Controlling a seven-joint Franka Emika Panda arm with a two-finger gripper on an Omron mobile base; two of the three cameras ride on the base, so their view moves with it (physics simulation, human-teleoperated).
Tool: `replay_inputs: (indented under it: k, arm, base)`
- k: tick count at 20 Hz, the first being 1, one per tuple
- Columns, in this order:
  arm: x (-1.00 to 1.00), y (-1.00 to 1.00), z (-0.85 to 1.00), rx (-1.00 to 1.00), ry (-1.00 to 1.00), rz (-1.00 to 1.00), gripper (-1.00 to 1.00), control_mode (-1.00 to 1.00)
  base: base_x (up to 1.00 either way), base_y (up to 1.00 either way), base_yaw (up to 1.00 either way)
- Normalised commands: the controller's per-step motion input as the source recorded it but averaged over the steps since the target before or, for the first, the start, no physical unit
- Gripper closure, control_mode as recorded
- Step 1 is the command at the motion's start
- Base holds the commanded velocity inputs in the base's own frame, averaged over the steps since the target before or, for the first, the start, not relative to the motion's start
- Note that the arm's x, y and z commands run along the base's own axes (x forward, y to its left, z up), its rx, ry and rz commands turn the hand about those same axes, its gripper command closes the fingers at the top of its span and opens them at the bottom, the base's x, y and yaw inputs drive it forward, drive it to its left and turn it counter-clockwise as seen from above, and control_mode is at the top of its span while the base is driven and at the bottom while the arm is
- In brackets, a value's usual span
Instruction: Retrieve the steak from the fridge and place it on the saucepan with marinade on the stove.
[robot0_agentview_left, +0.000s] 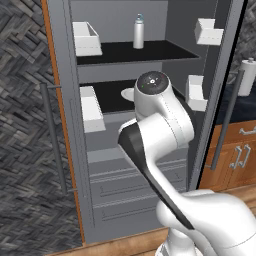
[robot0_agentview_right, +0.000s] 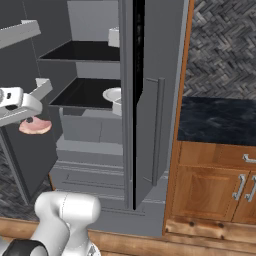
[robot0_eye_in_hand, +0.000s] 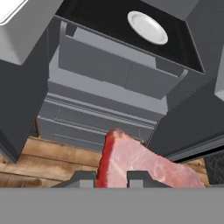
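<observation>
Nearest the hand camera, at the bottom centre of the frame, the steak (robot0_eye_in_hand: 140, 164) sits pinched between the two dark fingers (robot0_eye_in_hand: 85, 178), which are closed to a narrow gap on its lower edge; its pink-red slab with a darker red left edge rises up and to the right from them. In the right base view the same steak (robot0_agentview_right: 35, 126) hangs at the left edge of the frame, just under the white hand, out in front of the open fridge (robot0_agentview_right: 95, 135) and clear of its shelves. Behind the meat in the hand view, the grey lower drawers (robot0_eye_in_hand: 100, 120) cross the middle of the frame, and the round white plate (robot0_eye_in_hand: 148, 27) lies on the black shelf at the upper right. In the left base view the white arm (robot0_agentview_left: 160, 130) fills the centre and lower right; a grey bottle (robot0_agentview_left: 138, 32) stands on the top shelf at upper centre, and white door bins (robot0_agentview_left: 87, 38) flank the shelves. Wooden cabinets (robot0_agentview_right: 215, 185) with a dark countertop (robot0_agentview_right: 217, 120) occupy the right of the right base view.
</observation>
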Motion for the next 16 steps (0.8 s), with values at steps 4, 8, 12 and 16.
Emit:
replay_inputs:
  k: [4,8,12,16]
  arm:
    - [-0.01,0.00,0.00,0.00,0.00,0.00,1.00,-1.00]
    - [-0.04,0.00,0.00,0.00,0.00,0.00,1.00,-1.00]
    - [-0.66,-0.28,-0.02,0.00,0.00,0.04,1.00,-1.00]
    - [-0.95,-0.34,-0.02,0.00,0.00,0.22,1.00,-1.00]
  base:
    - [0.00,0.00,0.00]
    - [0.00,0.00,0.00]
    - [0.00,0.00,0.00]
    - [0.00,0.00,0.00]
